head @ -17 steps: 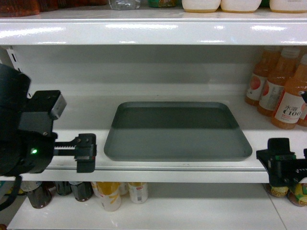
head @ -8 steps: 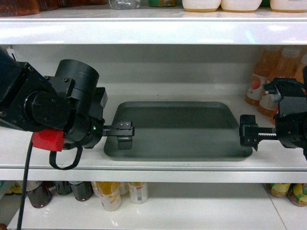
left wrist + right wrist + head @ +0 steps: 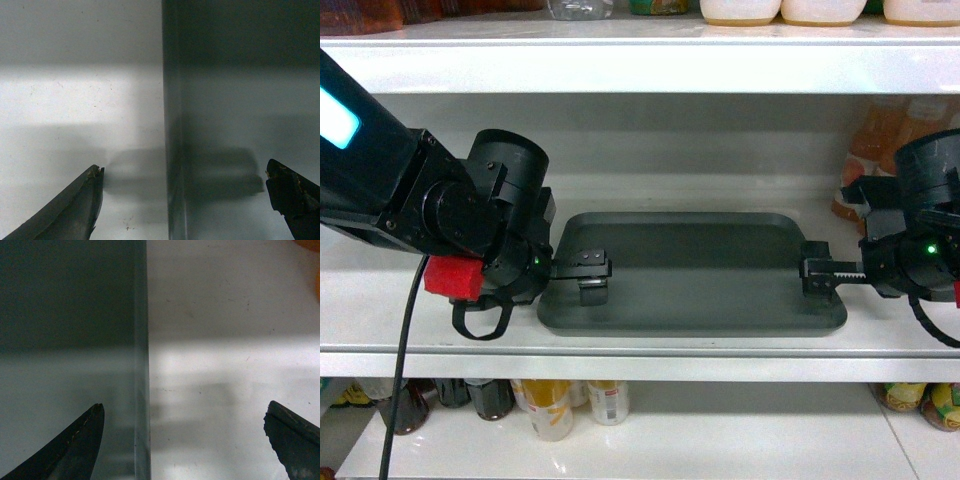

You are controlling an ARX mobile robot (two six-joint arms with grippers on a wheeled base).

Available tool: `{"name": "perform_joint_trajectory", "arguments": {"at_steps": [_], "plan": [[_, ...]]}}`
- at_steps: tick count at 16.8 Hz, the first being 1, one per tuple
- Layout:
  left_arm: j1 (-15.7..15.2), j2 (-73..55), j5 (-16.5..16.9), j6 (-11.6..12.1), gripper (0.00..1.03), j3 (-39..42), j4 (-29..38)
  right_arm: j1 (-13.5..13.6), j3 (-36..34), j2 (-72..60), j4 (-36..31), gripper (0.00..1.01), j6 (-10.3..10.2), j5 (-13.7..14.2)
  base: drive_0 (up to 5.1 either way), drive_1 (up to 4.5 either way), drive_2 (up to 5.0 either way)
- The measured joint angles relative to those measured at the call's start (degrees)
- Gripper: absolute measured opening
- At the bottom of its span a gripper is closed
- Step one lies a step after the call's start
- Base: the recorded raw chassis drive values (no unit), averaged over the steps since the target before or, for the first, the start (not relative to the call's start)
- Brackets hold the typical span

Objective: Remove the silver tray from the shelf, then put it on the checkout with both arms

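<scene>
Two wide pincers, left (image 3: 582,268) and right (image 3: 817,272), straddling silver tray (image 3: 690,275) side rims, shelf (image 3: 620,345)

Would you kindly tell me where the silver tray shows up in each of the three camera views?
Head: the silver tray lies flat mid-frame on the shelf, between the left gripper and right gripper.
Left wrist: it fills the right half; its left rim runs vertically down the middle.
Right wrist: it fills the left half; its right rim runs vertically.
Shared landmark: the white shelf board beside each rim.
</scene>
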State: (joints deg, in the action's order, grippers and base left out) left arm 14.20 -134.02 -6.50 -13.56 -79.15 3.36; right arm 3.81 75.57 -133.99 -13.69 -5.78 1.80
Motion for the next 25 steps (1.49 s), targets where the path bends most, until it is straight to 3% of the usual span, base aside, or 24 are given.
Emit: {"name": "perform_joint_trajectory", "arguments": {"at_steps": [4, 6, 7, 9, 11, 12, 13, 15, 22, 25], "plan": [[0.1, -1.2, -1.5, -0.2, 0.98, -3.8, -5.1, 0.8, 4.8, -2.8, 5.0, 0.98, -0.8, 0.4, 0.0, 0.0, 0.0], [0.0, -1.4, -1.9, -0.4, 0.89, -4.3, -6.2, 1.1, 5.8, -2.8, 6.9, 0.95, -0.8, 0.3, 0.0, 0.0, 0.0], [-0.2, -1.4, -1.8, -0.4, 0.8, -4.3, -6.5, 1.4, 5.9, -2.9, 7.3, 0.85, -0.6, 0.4, 0.0, 0.0, 0.0], [-1.3, -1.4, -0.3, -0.5, 0.49, -3.2, -6.1, 2.3, 6.3, -3.2, 8.1, 0.52, -0.9, 0.5, 0.0, 0.0, 0.0], [-1.5, -1.0, 0.8, -1.3, 0.35, -2.0, -5.4, 2.4, 5.6, -3.2, 7.6, 0.38, -0.9, 0.2, 0.0, 0.0, 0.0], [-1.2, -0.4, 1.0, -2.7, 0.12, 0.2, -3.8, 3.0, 4.0, -2.8, 6.4, 0.15, -1.6, 0.7, 0.0, 0.0, 0.0], [-1.4, 1.2, 2.7, -3.6, 0.03, 3.5, -1.5, 3.0, 0.5, -0.8, 5.2, 0.04, -3.8, -0.7, 0.0, 0.0, 0.0], [-2.2, 7.3, 2.1, -3.6, 0.03, 15.0, 6.9, 4.0, -13.5, 6.1, -3.9, 0.04, -7.4, -1.3, 0.0, 0.0, 0.0], [-1.0, 26.9, 0.0, -4.1, 0.03, 33.7, 15.0, 4.5, -33.0, 24.4, -15.6, 0.04, -8.6, -2.4, 0.0, 0.0, 0.0], [0.1, 37.0, -2.1, -3.5, 0.03, 40.4, 14.9, 4.8, -39.2, 33.9, -15.5, 0.04, -8.8, -3.5, 0.0, 0.0, 0.0]]}}
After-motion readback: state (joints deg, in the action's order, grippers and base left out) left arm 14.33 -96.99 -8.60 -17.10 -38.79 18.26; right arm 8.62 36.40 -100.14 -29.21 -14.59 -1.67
